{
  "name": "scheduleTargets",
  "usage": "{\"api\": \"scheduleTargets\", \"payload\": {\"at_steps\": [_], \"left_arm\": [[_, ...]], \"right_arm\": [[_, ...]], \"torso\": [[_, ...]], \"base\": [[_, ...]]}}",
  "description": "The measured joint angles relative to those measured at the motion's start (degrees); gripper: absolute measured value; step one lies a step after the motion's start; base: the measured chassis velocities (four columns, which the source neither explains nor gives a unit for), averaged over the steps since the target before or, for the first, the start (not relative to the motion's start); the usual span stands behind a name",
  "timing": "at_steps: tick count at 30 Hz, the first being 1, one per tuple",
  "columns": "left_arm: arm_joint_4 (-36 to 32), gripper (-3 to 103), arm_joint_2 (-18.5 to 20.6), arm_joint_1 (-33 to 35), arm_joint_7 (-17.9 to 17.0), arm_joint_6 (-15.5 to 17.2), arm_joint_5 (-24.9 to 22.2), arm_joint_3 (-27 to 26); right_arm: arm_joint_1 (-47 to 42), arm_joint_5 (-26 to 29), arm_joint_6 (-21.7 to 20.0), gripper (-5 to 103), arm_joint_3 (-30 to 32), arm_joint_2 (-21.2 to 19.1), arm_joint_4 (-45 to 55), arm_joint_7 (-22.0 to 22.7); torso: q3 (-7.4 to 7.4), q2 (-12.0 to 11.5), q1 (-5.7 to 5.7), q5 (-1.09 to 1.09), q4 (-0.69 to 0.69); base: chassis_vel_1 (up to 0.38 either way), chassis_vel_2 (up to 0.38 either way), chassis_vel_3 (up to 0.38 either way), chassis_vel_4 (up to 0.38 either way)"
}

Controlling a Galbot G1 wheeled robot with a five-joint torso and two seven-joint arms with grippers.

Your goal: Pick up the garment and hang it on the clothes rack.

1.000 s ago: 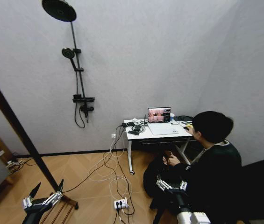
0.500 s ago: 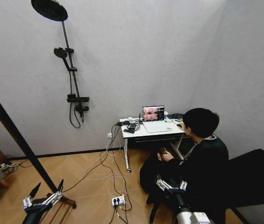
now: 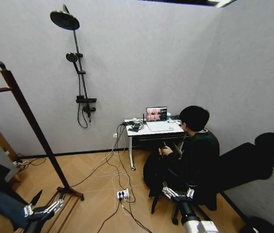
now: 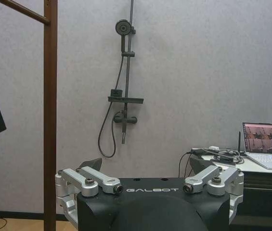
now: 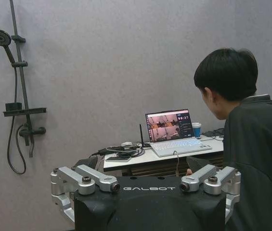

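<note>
Both arms are hanging low in front of the robot with nothing in them: the left gripper (image 3: 48,198) is sitting at seven o'clock in the head view, just beside the foot of the clothes rack (image 3: 30,127), and the right gripper (image 3: 178,192) is sitting at five o'clock. Both are showing their jaws spread wide apart and empty in the wrist views. The rack is leaning up through nine o'clock, its knob-topped post and rail bare where they are showing, with a dark blue cloth (image 3: 3,204) lying low at eight o'clock. A black, soft-looking mass (image 3: 250,162) is lying at three to four o'clock, well apart from the rack; it is probably the tilted-back backrest and headrest of the seated person's chair. Judging by its look, the cloth is going to be light, limp and prone to sliding, sagging wherever it is pinched. The wooden hanger is likely offering the only stiff hold, so gripping its neck just under the hook is looking safest, leaving the hook free for the rail.
</note>
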Motion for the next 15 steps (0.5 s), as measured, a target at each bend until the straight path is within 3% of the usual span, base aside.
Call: {"api": "scheduleTargets", "payload": {"at_steps": [15], "left_arm": [[0.00,100,0.00,-0.01,0.03,0.00,0.00,0.00]], "right_arm": [[0.05,0.00,0.00,100,0.01,0.00,0.00,0.00]], "torso": [[0.02,-0.04,0.07,0.02,0.00]], "base": [[-0.004,0.051,0.055,0.015]]}}
